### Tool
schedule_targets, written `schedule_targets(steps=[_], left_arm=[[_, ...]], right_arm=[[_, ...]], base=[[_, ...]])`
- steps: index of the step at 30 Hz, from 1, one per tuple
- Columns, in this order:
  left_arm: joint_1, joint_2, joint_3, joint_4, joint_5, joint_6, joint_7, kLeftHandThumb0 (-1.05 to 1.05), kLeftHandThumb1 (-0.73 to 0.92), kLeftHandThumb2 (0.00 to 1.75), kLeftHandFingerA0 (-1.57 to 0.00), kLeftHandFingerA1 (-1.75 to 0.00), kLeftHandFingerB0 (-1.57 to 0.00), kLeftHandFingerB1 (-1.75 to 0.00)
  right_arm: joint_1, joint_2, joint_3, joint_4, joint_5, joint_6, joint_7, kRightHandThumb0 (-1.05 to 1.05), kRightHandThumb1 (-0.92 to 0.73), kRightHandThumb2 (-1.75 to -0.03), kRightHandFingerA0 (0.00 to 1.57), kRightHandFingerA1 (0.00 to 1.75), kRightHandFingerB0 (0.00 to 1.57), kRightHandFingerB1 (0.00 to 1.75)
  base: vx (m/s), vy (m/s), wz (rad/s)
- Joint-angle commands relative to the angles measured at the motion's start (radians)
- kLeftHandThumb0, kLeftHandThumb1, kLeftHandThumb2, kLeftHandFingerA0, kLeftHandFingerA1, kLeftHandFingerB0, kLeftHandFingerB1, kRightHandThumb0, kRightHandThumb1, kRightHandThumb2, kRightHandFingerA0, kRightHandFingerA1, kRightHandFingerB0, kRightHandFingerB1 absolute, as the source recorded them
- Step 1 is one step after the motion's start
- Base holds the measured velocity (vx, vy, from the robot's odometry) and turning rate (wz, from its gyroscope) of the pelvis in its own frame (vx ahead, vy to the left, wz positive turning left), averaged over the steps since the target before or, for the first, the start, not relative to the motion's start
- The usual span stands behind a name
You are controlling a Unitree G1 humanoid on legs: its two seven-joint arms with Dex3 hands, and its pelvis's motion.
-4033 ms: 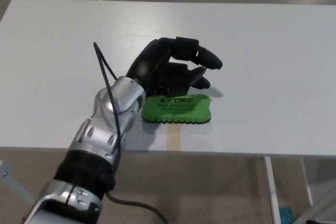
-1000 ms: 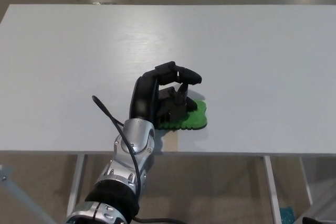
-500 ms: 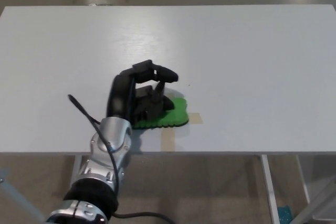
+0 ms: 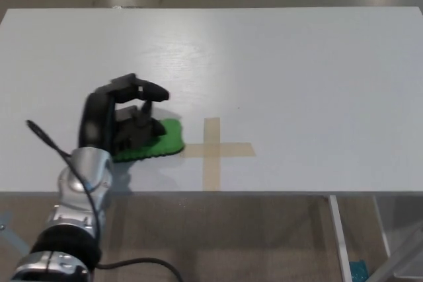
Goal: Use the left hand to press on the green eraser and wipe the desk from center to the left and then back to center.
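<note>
Robot's black left hand [image 4: 122,123], fingers curled down, pressing the flat green scallop-edged eraser [image 4: 155,141] onto the white desk [image 4: 297,64], left of the tan tape cross [image 4: 213,150]. Outward wipe under way; further left next, then back to centre.

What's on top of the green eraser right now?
The left hand presses on the green eraser, covering most of its top; only its right part and front edge show. Any printing on it is hidden. It lies left of the tape cross.

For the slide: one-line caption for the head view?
Left hand pressing the green eraser on the white desk, left of the tape cross.
</note>
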Motion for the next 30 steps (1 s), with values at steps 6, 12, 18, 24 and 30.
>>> schedule_targets(steps=[6, 12, 18, 24, 30], left_arm=[[0.065, 0.101, 0.055, 0.088, -0.028, 0.046, -0.054, -0.09, 0.82, 0.77, -1.00, -1.13, -0.90, -1.03], [0.091, 0.169, 0.079, 0.119, -0.038, 0.040, -0.080, -0.04, 0.87, 0.69, -0.95, -1.13, -0.86, -0.98], [0.098, 0.195, 0.128, 0.146, -0.085, 0.044, -0.132, -0.02, 0.89, 0.67, -0.94, -1.15, -0.83, -0.98], [0.098, 0.229, 0.167, 0.172, -0.108, 0.078, -0.161, -0.11, 0.86, 0.72, -1.03, -1.17, -0.91, -0.98], [0.105, 0.245, 0.168, 0.185, -0.102, 0.074, -0.163, -0.17, 0.82, 0.78, -1.03, -1.17, -0.94, -0.96]], right_arm=[[0.008, 0.005, 0.009, 0.013, -0.007, -0.006, -0.028, -0.38, -0.77, -0.63, 0.58, 0.52, 0.66, 0.50], [0.008, 0.003, 0.007, 0.016, 0.001, -0.010, -0.015, -0.38, -0.78, -0.63, 0.58, 0.51, 0.66, 0.50], [0.009, 0.002, 0.005, 0.016, 0.005, -0.011, -0.011, -0.38, -0.78, -0.63, 0.58, 0.51, 0.66, 0.50], [0.012, 0.002, 0.012, 0.021, -0.006, -0.012, -0.030, -0.38, -0.77, -0.63, 0.58, 0.51, 0.66, 0.51], [0.013, 0.000, 0.013, 0.024, -0.004, -0.008, -0.031, -0.37, -0.77, -0.63, 0.59, 0.50, 0.66, 0.49]], base=[[0.00, 0.000, 0.00], [0.00, 0.000, 0.00], [0.00, 0.000, 0.00], [0.00, 0.000, 0.00], [0.00, 0.000, 0.00]])
